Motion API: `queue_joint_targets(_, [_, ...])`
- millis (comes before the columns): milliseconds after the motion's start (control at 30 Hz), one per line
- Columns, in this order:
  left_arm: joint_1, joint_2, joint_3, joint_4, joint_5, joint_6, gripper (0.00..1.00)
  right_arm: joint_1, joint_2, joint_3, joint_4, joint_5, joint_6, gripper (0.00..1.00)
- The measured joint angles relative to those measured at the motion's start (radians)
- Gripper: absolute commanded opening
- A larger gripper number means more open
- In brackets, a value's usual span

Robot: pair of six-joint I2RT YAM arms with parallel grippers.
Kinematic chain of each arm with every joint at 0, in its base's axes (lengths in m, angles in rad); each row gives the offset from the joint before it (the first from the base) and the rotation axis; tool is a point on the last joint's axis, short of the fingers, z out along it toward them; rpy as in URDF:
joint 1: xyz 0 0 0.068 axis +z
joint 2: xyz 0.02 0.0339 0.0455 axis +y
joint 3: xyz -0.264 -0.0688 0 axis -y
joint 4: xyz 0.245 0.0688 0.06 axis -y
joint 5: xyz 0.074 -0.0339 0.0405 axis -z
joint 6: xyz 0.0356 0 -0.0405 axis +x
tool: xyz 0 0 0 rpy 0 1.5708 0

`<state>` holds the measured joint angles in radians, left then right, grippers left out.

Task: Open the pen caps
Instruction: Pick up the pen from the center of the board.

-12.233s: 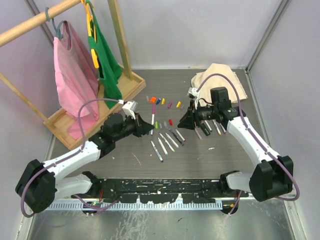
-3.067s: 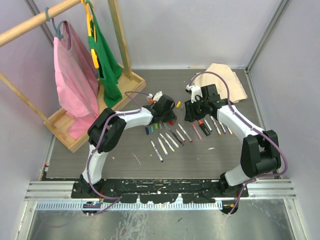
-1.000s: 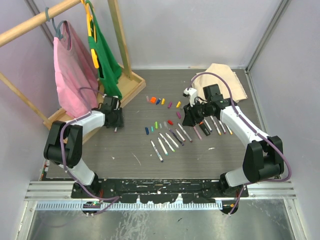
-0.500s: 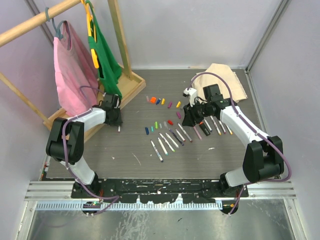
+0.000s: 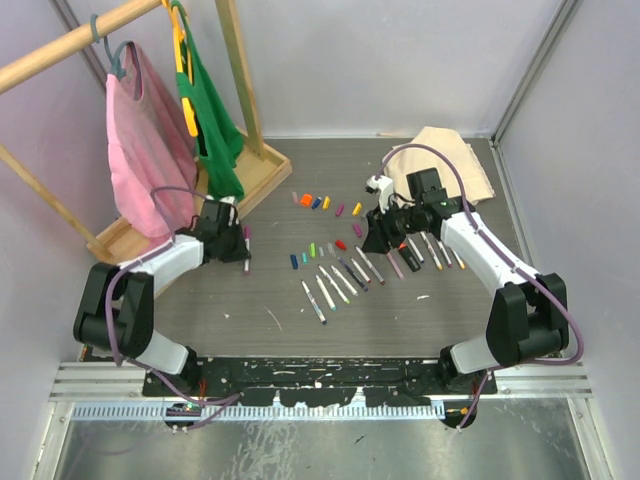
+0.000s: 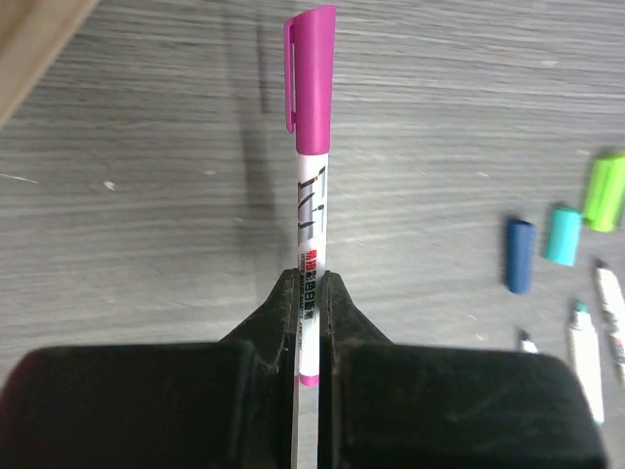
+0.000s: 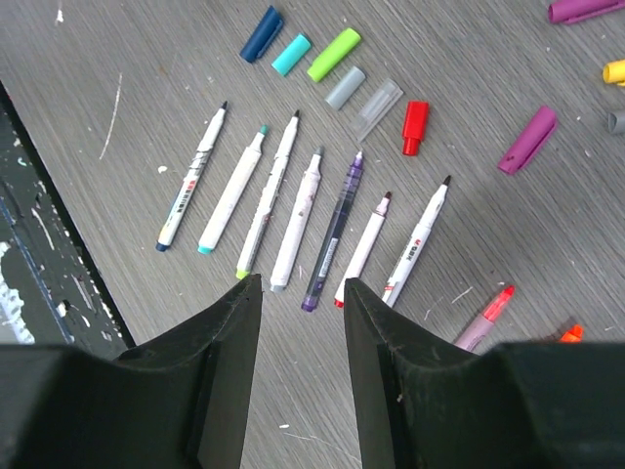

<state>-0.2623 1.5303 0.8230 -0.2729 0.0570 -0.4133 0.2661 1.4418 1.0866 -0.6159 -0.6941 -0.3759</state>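
My left gripper is shut on the white barrel of a pen that wears a magenta cap. The cap sticks out past the fingertips, just above the table. My right gripper is open and empty, hovering over a row of uncapped pens; it also shows in the top view. Loose caps lie around: dark blue, teal, green, red, purple. Orange and yellow caps lie farther back.
A wooden clothes rack with a pink and a green garment stands at the back left, close to my left arm. A beige cloth lies at the back right. Walls close in both sides.
My left gripper has shifted down and to the left, toward the rack base, with the magenta-capped pen in it. The right arm has moved down a little.
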Motion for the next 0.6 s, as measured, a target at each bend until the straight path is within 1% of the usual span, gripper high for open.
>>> queue_joint_targets(67, [-0.011,-0.054,-0.029,0.024,0.024,-0.019,0.0,0.0,-0.008,0.0,0.0,-0.009,0.0,0.45])
queue_joint_targets(200, [-0.027,-0.17,-0.107,0.138,0.103,-0.073,0.0,0.0,-0.03,0.0,0.001,-0.036,0.0,0.45])
queue_joint_targets(367, [-0.055,-0.267,-0.22,0.336,0.212,-0.177,0.0,0.0,-0.048,0.0,0.002,-0.087,0.0,0.45])
queue_joint_targets(467, [-0.103,-0.301,-0.268,0.453,0.244,-0.233,0.0,0.0,-0.064,-0.003,0.007,-0.12,0.002,0.45])
queue_joint_targets(600, [-0.195,-0.325,-0.303,0.594,0.253,-0.287,0.0,0.0,-0.094,-0.011,0.021,-0.162,0.01,0.45])
